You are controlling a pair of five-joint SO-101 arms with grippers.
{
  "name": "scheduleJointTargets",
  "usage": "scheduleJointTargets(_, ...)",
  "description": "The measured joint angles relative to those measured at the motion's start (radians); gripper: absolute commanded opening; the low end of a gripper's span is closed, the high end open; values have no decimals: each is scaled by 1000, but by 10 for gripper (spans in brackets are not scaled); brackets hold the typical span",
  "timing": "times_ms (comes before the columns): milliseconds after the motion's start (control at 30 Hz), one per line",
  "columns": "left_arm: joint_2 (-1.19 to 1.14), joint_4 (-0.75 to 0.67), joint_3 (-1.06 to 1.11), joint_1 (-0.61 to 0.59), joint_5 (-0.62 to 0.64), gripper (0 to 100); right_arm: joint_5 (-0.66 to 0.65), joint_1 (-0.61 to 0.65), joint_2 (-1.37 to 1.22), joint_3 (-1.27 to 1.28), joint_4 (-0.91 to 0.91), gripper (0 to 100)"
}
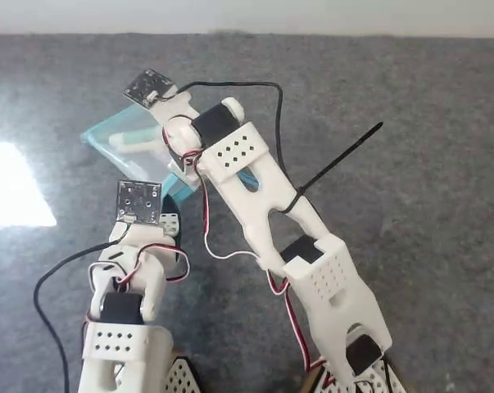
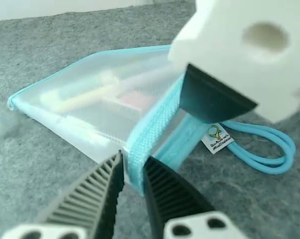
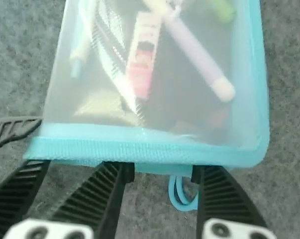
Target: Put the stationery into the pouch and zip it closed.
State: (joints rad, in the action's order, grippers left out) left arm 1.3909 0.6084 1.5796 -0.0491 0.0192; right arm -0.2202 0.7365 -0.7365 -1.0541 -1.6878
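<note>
Left gripper (image 2: 132, 160): clenched on the blue zip band (image 2: 149, 130) of the pouch (image 2: 85, 107), with the band pinched edge-on between the ribbed jaws at a pouch corner. Just beyond the tips, the translucent pouch body is seen resting on the grey surface (image 2: 35, 169). Stationery (image 2: 80, 99) is seen through the wall, all inside: pale yellow and pink shapes. Beside the gripped corner a small tag (image 2: 217, 139) is attached, and a blue cord loop (image 2: 288, 147) is laid on the surface past it. The right arm's gripper body is seen close above the band, just off to one side of the left gripper.

Right gripper (image 3: 163, 172): released, jaws partly open, nothing held. The tips are set at the edge of the zip band (image 3: 140, 149), and the cord loop (image 3: 175, 191) is seen in the gap between the jaws. Beyond the band the pouch wall (image 3: 239, 74) extends away from the gripper. A pink-labelled stick (image 3: 142, 55), a lilac pen (image 3: 199, 62) and several paler pens are enclosed behind it. Whether the zip is run fully shut cannot be told.

From above, the pouch (image 1: 115, 135) is placed ahead of both arms, the right arm stretched out over it.
</note>
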Motion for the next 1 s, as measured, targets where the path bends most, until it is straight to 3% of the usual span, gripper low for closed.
scheduleJointTargets(500,0,2,3,2,-8,12,-2,-17,132,-106,-69,210)
scheduleJointTargets(667,0,2,3,2,-8,12,-2,-89,178,-106,-69,209)
scheduleJointTargets(867,0,2,3,-14,-8,11,-2,-167,400,-91,-69,209)
scheduleJointTargets(1000,0,20,-35,-34,-8,11,-2,-172,628,81,-69,210)
